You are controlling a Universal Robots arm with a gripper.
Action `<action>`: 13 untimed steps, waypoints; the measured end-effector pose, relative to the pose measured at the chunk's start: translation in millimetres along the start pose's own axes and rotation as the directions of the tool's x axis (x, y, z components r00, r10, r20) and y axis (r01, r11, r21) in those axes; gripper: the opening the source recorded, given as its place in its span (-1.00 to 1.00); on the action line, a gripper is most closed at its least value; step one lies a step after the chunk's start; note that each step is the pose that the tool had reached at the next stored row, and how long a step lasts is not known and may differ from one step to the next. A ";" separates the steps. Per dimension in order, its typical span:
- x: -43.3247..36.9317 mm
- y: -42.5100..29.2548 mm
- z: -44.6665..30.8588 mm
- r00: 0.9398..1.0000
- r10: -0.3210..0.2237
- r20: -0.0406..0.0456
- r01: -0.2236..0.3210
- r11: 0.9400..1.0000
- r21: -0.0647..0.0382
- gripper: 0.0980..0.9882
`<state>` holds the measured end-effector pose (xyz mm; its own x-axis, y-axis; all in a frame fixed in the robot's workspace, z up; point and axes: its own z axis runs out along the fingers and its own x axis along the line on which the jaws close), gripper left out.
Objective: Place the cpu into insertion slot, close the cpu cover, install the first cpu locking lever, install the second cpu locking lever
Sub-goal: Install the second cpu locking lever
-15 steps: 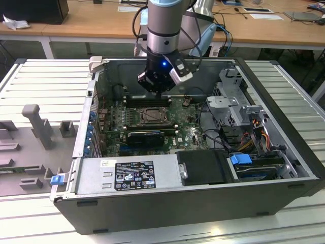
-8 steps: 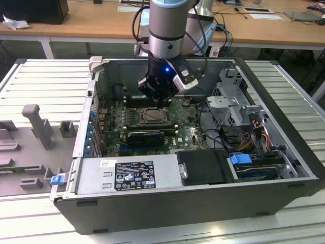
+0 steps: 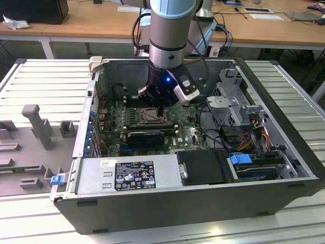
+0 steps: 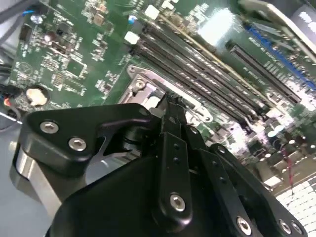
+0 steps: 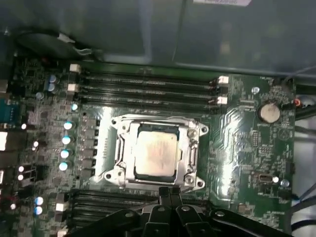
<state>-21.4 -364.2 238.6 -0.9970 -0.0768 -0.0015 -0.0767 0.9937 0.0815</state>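
Note:
In the first wrist view the cpu [image 5: 155, 155], a pale square chip, lies flat in the insertion slot [image 5: 114, 173] on the green board. The silvery cpu cover [image 5: 191, 148] frames it and lies down around it. My gripper [image 5: 169, 190] is shut with nothing between its fingers, and its tip is at the socket's edge beside a bank of memory slots. The second wrist view has the gripper [image 4: 171, 106] touching or just over the socket's metal frame [image 4: 140, 79]. In the exterior view the gripper [image 3: 160, 109] hangs inside the open case over the insertion slot [image 3: 151, 116]. I cannot tell how the locking levers stand.
Long black memory slots [image 5: 148, 86] flank the socket on two sides. A coin battery [image 5: 270, 112] sits on the board. The case walls, a power supply [image 3: 127, 175], a drive cage [image 3: 238, 107] and cables [image 3: 254, 137] hem in the board.

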 end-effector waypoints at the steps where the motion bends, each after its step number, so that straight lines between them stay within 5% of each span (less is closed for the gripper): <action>1: 8.0 -2.3 0.0 1.000 0.000 0.000 0.000 1.000 -0.004 -0.98; 4: 23.6 -9.3 -0.1 1.000 0.000 0.001 0.000 1.000 -0.011 -0.98; 6: 32.2 -9.4 3.3 1.000 -0.006 0.002 0.006 1.000 -0.027 -0.98; 13: 39.0 -10.8 24.9 1.000 -0.024 0.001 0.024 0.999 -0.036 -0.98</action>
<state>-59.6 -375.9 212.9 -0.9949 -0.1005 -0.0044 -0.1003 0.9880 0.1173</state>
